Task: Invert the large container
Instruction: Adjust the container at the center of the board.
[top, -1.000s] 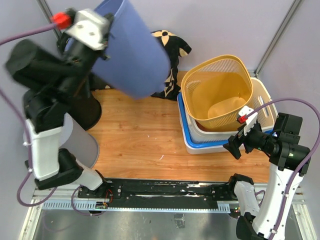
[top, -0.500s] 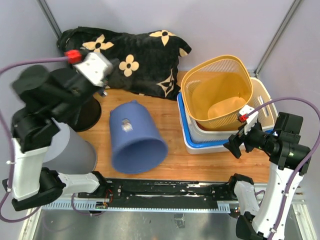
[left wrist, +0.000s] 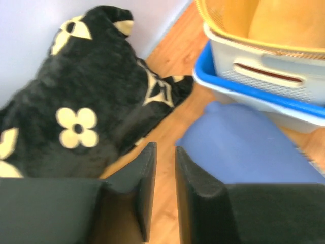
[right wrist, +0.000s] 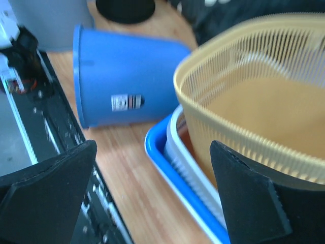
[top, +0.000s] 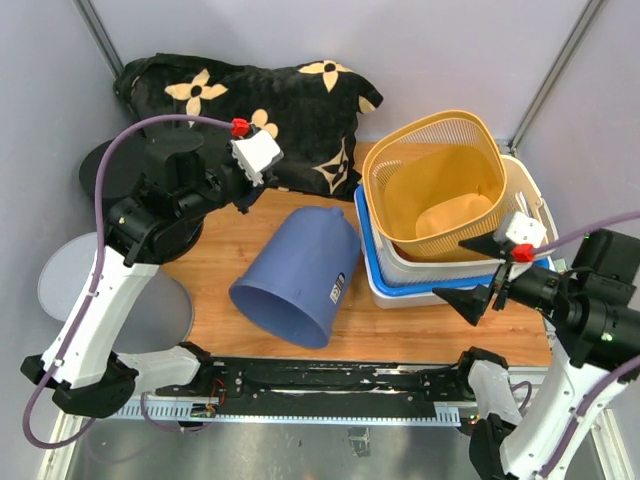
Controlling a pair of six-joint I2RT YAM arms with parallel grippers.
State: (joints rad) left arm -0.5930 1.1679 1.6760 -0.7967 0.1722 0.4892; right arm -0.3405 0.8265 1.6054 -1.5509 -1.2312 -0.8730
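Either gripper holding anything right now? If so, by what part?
Nothing held. Left gripper is nearly shut on air above the blue plastic bucket, which lies on its side; right gripper is open and empty.

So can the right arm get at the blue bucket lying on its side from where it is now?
Probably yes. The right tool is open and sits at the near edge of the stacked baskets, and the left part of that stack lies between it and the blue bucket. The baskets stand under that path, not across it.

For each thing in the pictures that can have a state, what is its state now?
Blue bucket: lying on its side, held by nothing.
Yellow basket: upright, nested in the stacked bins.
Left gripper: nearly shut, empty.
Right gripper: open, empty.
Black cushion: lying against the back wall.
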